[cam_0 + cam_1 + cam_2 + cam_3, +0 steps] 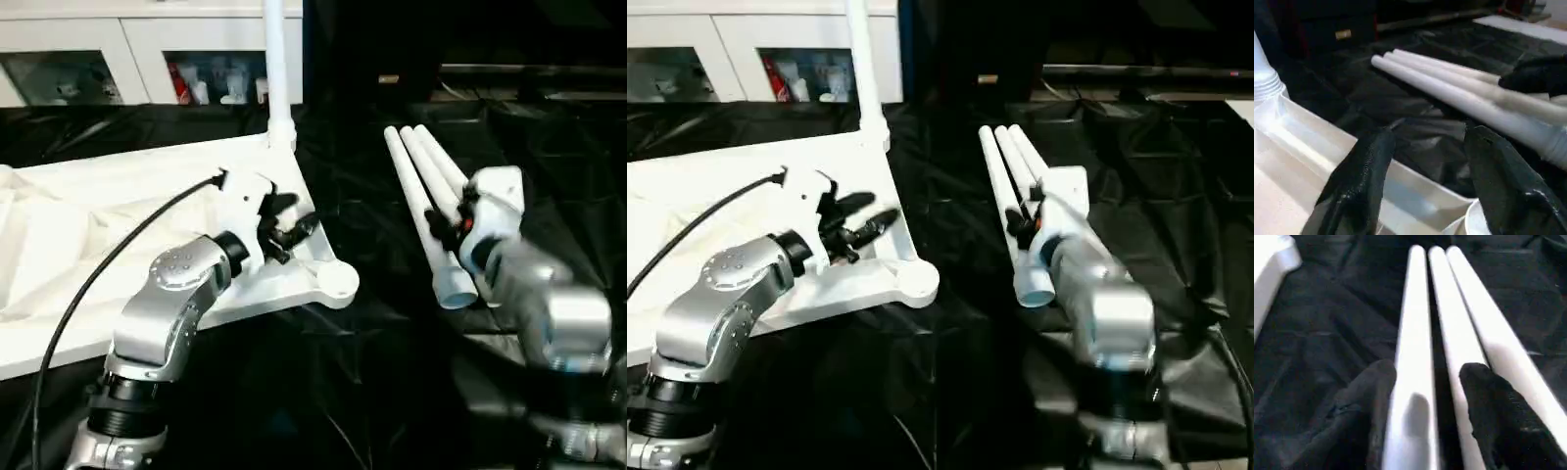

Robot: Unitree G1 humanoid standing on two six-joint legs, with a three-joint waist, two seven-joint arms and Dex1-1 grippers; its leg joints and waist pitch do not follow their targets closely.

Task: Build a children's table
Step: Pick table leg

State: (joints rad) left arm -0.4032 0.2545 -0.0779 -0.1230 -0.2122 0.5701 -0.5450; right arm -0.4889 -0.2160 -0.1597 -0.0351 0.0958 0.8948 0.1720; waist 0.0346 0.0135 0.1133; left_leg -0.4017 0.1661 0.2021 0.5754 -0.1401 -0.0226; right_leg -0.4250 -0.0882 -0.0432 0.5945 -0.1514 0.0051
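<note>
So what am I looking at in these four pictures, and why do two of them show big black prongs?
It is a two-armed robot assembling a children's table. Two pictures come from cameras in its head, looking down over its silver arms. The other two come from cameras on its wrists, so the black prongs are its own fingers. On the black sheet lies the white table top, underside up, with one leg already standing in a far corner. Three loose legs lie side by side. The left gripper is open over the top's edge, the right gripper is open around one loose leg.
</note>
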